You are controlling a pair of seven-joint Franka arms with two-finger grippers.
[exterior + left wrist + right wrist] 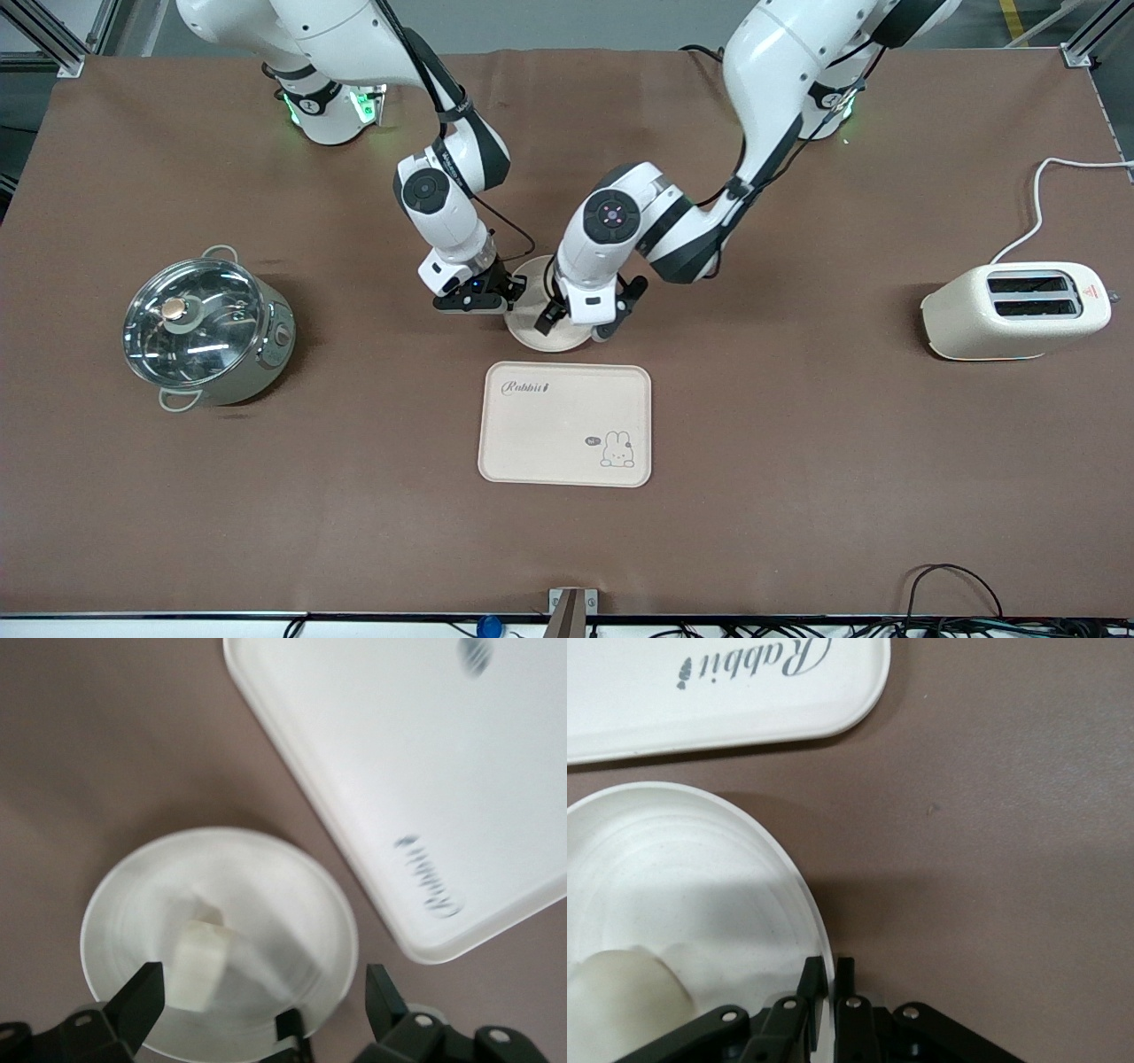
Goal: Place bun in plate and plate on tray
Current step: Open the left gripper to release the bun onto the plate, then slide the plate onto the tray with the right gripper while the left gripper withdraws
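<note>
I read "Rabbit" in script on the smooth cream tray, which lies on the brown table just nearer the front camera than the round plate. The pale, blocky bun sits in the plate. My right end effector pinches the plate's rim; my left end effector hangs wide over the plate.

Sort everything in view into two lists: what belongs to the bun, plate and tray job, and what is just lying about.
Job:
- bun, lying in the plate
- plate, on the table beside the tray
- tray, bare
- right gripper, jaws shut on the plate's rim
- left gripper, jaws open over the plate

Lying about:
- lidded pot
- toaster
</note>
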